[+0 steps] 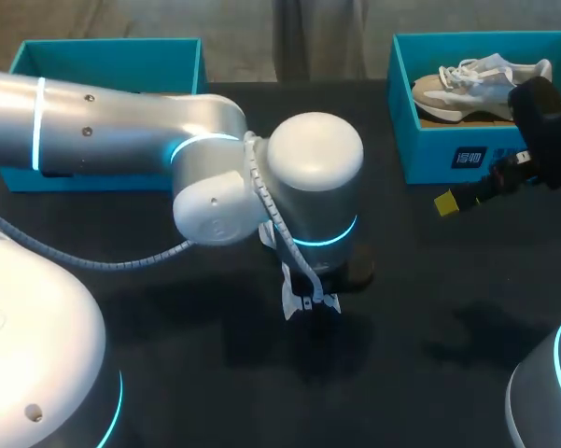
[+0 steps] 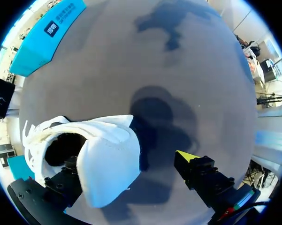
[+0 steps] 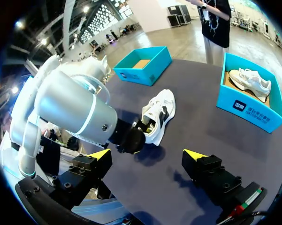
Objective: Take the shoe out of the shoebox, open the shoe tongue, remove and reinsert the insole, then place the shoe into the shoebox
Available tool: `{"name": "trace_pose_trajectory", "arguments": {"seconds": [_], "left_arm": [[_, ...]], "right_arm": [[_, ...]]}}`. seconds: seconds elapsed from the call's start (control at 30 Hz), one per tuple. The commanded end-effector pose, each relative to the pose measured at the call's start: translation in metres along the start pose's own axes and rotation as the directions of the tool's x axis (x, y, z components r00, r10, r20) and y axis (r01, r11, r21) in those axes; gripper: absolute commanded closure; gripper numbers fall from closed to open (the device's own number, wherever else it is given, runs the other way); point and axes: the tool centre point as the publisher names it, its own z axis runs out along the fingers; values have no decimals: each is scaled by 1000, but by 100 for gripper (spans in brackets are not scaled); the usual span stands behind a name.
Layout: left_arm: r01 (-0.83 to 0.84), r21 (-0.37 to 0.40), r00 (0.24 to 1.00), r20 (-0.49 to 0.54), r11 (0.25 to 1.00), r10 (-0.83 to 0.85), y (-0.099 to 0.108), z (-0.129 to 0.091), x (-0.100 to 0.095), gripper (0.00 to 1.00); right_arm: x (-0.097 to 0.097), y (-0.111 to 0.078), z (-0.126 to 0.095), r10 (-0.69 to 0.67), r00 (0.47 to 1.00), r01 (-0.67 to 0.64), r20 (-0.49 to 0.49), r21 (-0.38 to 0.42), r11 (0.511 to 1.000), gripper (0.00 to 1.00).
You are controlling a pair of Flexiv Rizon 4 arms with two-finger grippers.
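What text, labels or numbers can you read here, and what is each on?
Dark label on the front wall of the shoebox holding a shoe: white characters, 得物.
White print beside that label: too blurred to read.
Label on the box in the left wrist view: 得物 too.

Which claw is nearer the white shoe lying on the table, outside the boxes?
Left. The left claw is at the heel of the shoe; the right claw is well off, by the right-hand shoebox.

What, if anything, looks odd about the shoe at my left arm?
The white shoe sits over only one finger of the left gripper; the other finger stands clear beside it, so nothing clamps it from both sides.
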Motion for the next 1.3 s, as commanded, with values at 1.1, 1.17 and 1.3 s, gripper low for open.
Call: {"name": "trace_pose_trajectory", "arguments": {"seconds": [1.1, 1.17, 1.3], "left_arm": [[-37, -5, 993, -114, 999, 36, 11, -115, -9, 100], [-51, 7, 992, -119, 999, 52, 10, -132, -10, 100], [-76, -12, 993, -88, 997, 74, 10, -158, -12, 100]], "right_arm": [[0, 3, 2, 3, 1000, -3, 1, 5, 1000, 0], [0, 3, 2, 3, 1000, -3, 1, 5, 1000, 0], [0, 3, 2, 3, 1000, -3, 1, 5, 1000, 0]]}}
